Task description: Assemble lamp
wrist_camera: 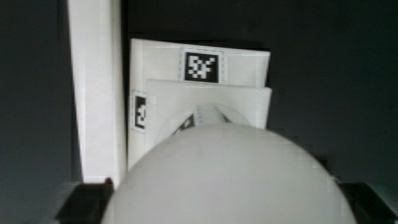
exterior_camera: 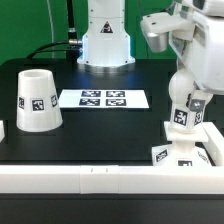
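Here's the worktop (exterior_camera: 100,135): matte black, wide and flat, with a white rail (exterior_camera: 80,178) along its near edge and a green backdrop behind. A black cable (exterior_camera: 35,48) trails along the back on the exterior view's left, beside the arm's white pedestal (exterior_camera: 105,40). The marker board (exterior_camera: 103,98) lies flat mid-worktop.

The lamp is in two places. The shade (exterior_camera: 35,100) stands alone, wide end down, on the exterior view's left, well apart from everything else. Over on the exterior view's right, the base (exterior_camera: 185,155) sits tucked into the corner against the rail. The arm (exterior_camera: 190,45) reaches down over it, and the pincer (exterior_camera: 186,108) is clamped on the bulb (exterior_camera: 181,120), held upright on the base.

On the wrist view the bulb's rounded white dome (wrist_camera: 222,170) fills the foreground, with the tagged base (wrist_camera: 205,85) beyond it and the white rail (wrist_camera: 93,90) alongside. I cannot tell whether the neck is screwed into the base.
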`<state>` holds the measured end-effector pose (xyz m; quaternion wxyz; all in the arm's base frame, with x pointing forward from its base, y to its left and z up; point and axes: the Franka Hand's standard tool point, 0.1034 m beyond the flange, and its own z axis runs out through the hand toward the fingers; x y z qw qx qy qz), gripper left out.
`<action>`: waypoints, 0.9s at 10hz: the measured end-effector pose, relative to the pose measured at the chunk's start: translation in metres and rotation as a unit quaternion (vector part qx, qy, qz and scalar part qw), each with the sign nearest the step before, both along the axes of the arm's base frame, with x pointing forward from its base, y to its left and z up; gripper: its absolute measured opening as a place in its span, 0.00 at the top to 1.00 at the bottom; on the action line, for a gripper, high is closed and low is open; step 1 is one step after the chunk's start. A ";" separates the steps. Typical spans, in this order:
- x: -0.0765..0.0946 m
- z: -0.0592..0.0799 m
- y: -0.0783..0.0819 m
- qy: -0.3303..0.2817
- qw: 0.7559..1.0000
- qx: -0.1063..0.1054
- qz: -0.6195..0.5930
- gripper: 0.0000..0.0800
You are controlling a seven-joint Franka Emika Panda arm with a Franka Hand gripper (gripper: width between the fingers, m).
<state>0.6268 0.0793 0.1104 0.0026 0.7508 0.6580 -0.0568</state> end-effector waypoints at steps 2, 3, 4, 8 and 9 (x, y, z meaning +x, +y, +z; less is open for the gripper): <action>0.001 0.000 0.000 -0.001 0.996 -0.009 -0.091 0.28; 0.003 0.000 0.001 -0.009 0.991 -0.011 -0.131 0.28; 0.003 0.000 0.001 -0.014 0.985 -0.013 -0.171 0.28; 0.001 0.000 0.002 -0.023 0.955 -0.022 -0.295 0.28; 0.001 0.000 0.002 -0.024 0.946 -0.024 -0.323 0.28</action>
